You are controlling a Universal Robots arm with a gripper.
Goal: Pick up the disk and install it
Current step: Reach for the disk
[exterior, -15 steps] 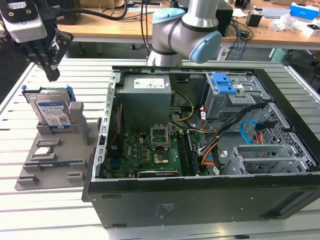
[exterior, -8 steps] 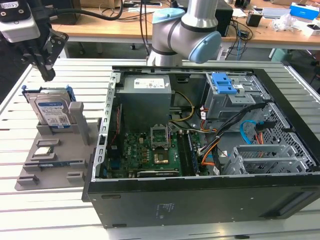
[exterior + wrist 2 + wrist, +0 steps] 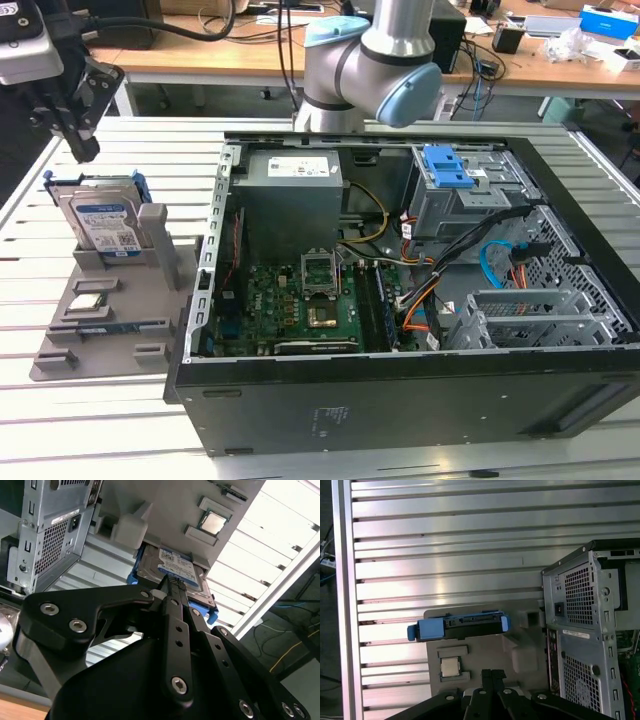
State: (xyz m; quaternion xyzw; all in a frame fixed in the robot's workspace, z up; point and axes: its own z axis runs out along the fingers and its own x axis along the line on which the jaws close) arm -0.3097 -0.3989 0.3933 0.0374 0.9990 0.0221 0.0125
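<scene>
Closest to the camera in the exterior view is the black wall of the PC case [image 3: 400, 400], side panel off, lying on the slatted table [image 3: 100, 430]. Inside, the motherboard [image 3: 290, 300] sits approx. at 7 o'clock of the case's middle. The grey drive cage [image 3: 455, 205] w/ its blue latch is at 1 o'clock. At 9 o'clock of the case, just beside it, is a grey fixture [image 3: 150, 300]. The disk [image 3: 100, 222] stands on edge in the fixture's far slot, label facing the camera, blue rails on its sides. A square chip [image 3: 88, 303] lies flat at 6 o'clock of the disk. My gripper [image 3: 83, 148] hangs at approx. 11 o'clock of the disk, above it and apart from it. My arm [image 3: 380, 60] rises behind the case at 12 o'clock.

Second wrist view: my gripper [image 3: 172, 582] is closed, pads pressed together, nothing between them. Its tip lines up over the disk [image 3: 175, 565], not touching as far as I can tell. The chip [image 3: 214, 522] rests in the fixture [image 3: 165, 510], w/ the case's rear grille [image 3: 50, 530] beside it.

First wrist view: my gripper [image 3: 491, 674] again looks closed and empty. The disk [image 3: 465, 625] shows edge-on in the fixture [image 3: 490, 650], w/ the chip [image 3: 451, 666] below the disk, left of my fingertips. The case [image 3: 580, 610] is just beside the fixture.
</scene>
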